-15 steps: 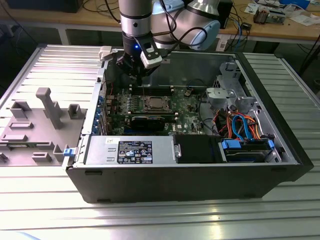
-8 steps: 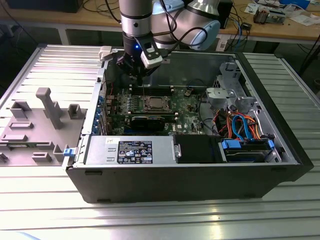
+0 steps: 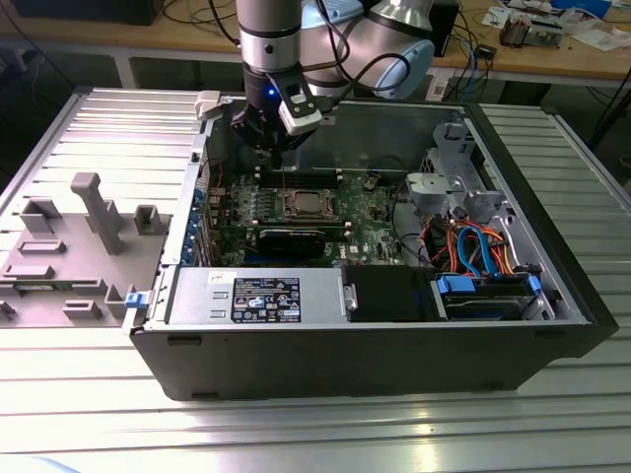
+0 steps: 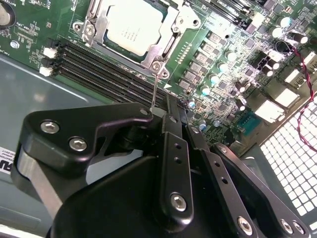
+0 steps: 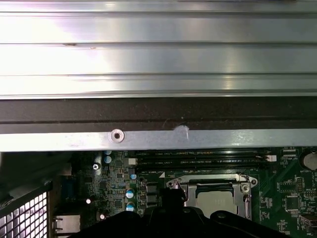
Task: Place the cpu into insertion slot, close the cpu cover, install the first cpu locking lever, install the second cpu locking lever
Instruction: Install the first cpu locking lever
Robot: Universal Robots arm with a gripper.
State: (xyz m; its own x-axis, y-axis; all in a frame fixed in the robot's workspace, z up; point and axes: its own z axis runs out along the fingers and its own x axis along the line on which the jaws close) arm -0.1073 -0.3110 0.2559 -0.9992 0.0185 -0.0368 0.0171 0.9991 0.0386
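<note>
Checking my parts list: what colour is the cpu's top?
The cpu is silvery-grey, clearest in the second wrist view.

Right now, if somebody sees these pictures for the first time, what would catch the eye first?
Probably the open computer case on the ribbed metal table, with the robot arm reaching down into it. The gripper hangs just above the green board, near the silvery cpu lying in its socket under the metal cover. In the second wrist view a thin lever rises from the socket's corner toward the gripper.
</note>
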